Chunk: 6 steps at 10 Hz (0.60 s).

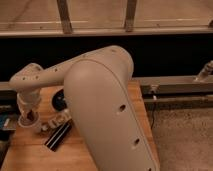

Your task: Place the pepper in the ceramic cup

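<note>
Gripper [29, 114] is positioned low over the ceramic cup [31, 122], near the left edge of the wooden table [35, 155]. Pepper not made out, so its axis is left unstated. Finger state: cannot tell. Cup is crowded rightward by small bottle [59, 120], black bar [57, 137] and black bowl [59, 100]. Open tabletop is seen toward the front.
</note>
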Each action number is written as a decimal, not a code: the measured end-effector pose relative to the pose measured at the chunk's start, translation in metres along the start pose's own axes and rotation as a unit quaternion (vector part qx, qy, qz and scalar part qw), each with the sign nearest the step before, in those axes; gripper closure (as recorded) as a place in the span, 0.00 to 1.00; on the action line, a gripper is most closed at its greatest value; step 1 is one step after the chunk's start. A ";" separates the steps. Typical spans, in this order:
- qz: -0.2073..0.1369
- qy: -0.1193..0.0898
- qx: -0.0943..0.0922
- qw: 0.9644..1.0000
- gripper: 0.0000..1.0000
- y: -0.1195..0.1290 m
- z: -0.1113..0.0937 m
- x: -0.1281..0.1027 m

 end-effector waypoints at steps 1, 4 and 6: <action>0.001 0.002 -0.002 1.000 0.35 0.000 0.000 0.000; 0.001 0.005 -0.004 1.000 0.20 0.000 0.000 0.002; 0.001 0.006 -0.005 1.000 0.20 0.000 0.000 0.002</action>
